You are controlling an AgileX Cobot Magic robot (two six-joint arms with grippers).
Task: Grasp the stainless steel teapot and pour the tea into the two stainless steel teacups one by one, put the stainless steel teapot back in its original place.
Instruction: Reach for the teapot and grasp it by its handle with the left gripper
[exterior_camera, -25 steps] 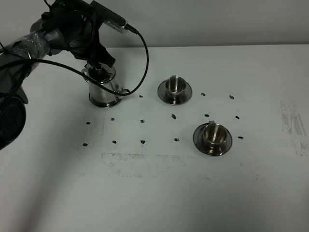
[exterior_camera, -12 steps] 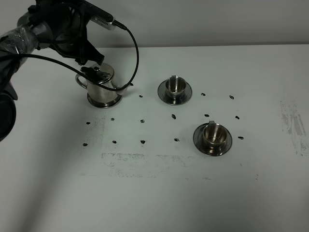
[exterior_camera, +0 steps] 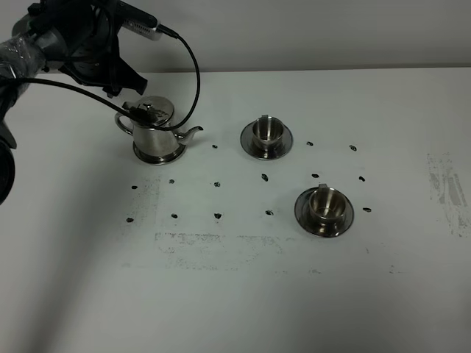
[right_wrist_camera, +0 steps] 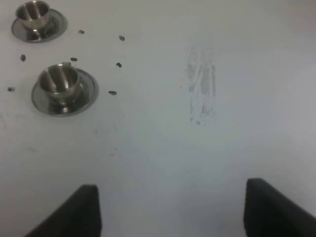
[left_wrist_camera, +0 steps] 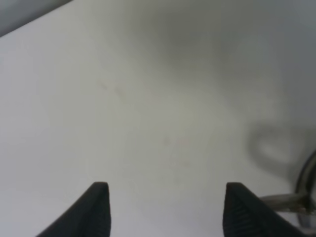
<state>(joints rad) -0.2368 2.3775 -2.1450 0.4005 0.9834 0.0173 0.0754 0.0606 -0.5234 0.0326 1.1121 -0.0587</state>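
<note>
The white surface [exterior_camera: 235, 294] carries everything. The left tool [left_wrist_camera: 166, 197] hangs beyond the teapot [exterior_camera: 154, 132], fingers apart and empty; the right tool [right_wrist_camera: 170, 197] is likewise spread. The teapot stands upright on its disc [exterior_camera: 158, 157], left of two cups [exterior_camera: 268, 131] on saucers [exterior_camera: 285, 145].

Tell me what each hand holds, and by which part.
Nothing. Both the left hand and right hand are open and empty; the teapot stands free.

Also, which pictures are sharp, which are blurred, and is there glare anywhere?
Exterior high view: sharp, evenly lit, with bright reflections on the stainless steel teapot. Left wrist view: clearly out of focus; the table is a grey blur. Right wrist view: slightly soft, but the nearer teacup and the farther teacup are readable.
</note>
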